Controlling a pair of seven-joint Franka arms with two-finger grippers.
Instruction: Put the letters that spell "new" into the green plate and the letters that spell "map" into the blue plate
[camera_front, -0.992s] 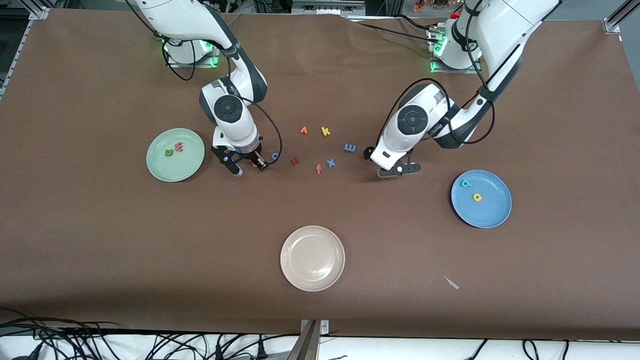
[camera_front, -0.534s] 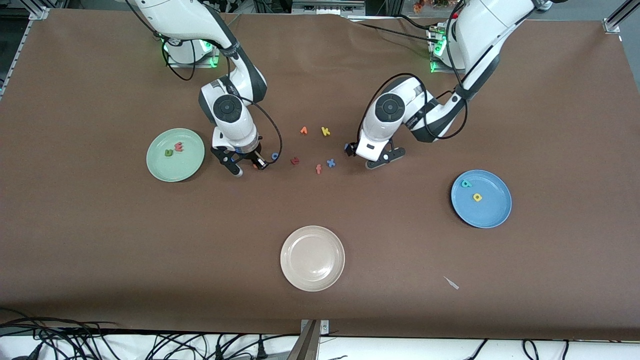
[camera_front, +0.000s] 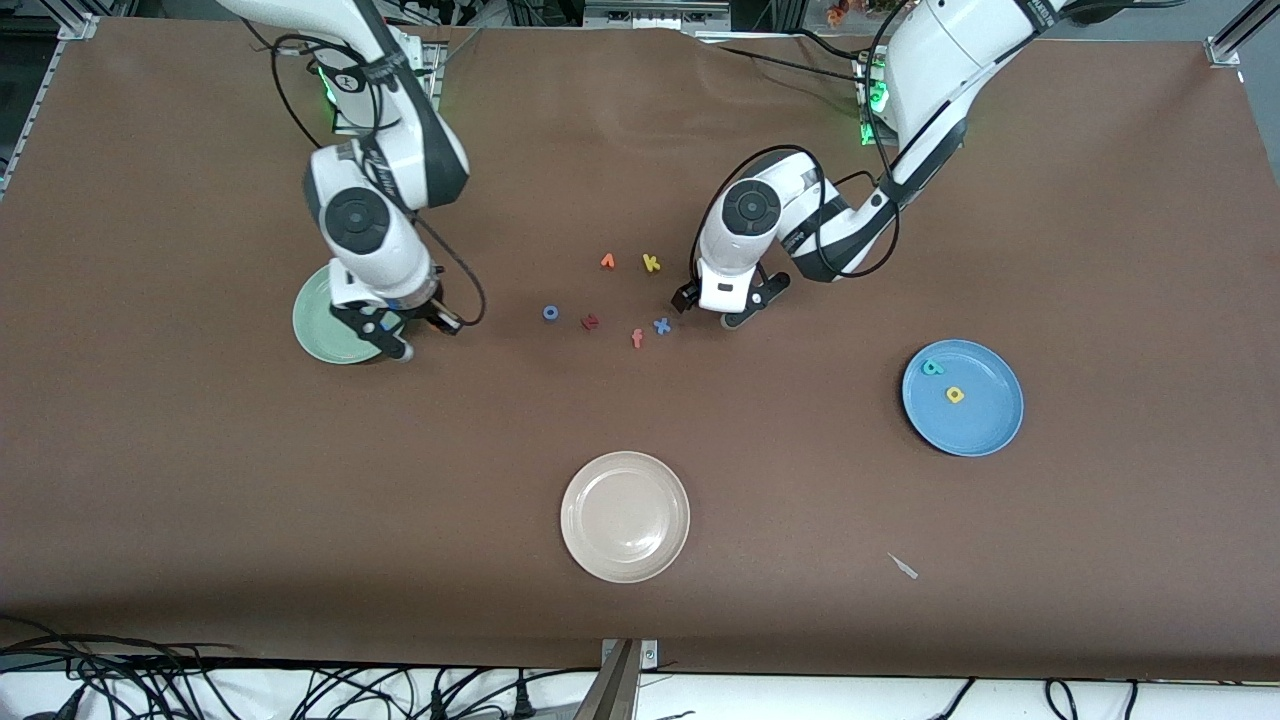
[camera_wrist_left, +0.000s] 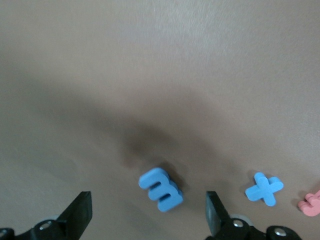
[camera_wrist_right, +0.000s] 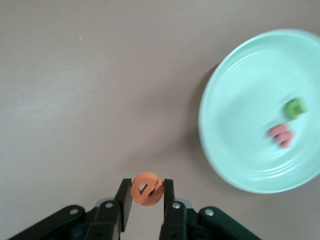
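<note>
My right gripper (camera_wrist_right: 146, 192) is shut on the orange e (camera_wrist_right: 146, 189) and holds it above the table beside the green plate (camera_wrist_right: 260, 115). The green n (camera_wrist_right: 294, 107) and pinkish-red w (camera_wrist_right: 281, 136) lie in that plate. In the front view the right gripper (camera_front: 425, 338) hangs at the green plate's (camera_front: 320, 340) rim. My left gripper (camera_wrist_left: 147, 215) is open, low over the blue m (camera_wrist_left: 161, 189), which lies between its fingers. The left gripper (camera_front: 710, 308) hides the m in the front view. The blue plate (camera_front: 985, 425) holds the teal p (camera_front: 932, 367) and yellow a (camera_front: 955, 394).
Loose letters lie mid-table: blue o (camera_front: 550, 313), a dark red letter (camera_front: 590, 322), salmon f (camera_front: 637, 338), blue x (camera_front: 661, 325), orange wedge (camera_front: 607, 261), yellow k (camera_front: 651, 263). A beige plate (camera_front: 625, 516) sits nearer the front camera. A small pale scrap (camera_front: 903, 566) lies near the front edge.
The right gripper closed on the orange e and carried it toward the green plate, leaving the blue o behind. The left gripper swung toward the letters and now covers the blue m.
</note>
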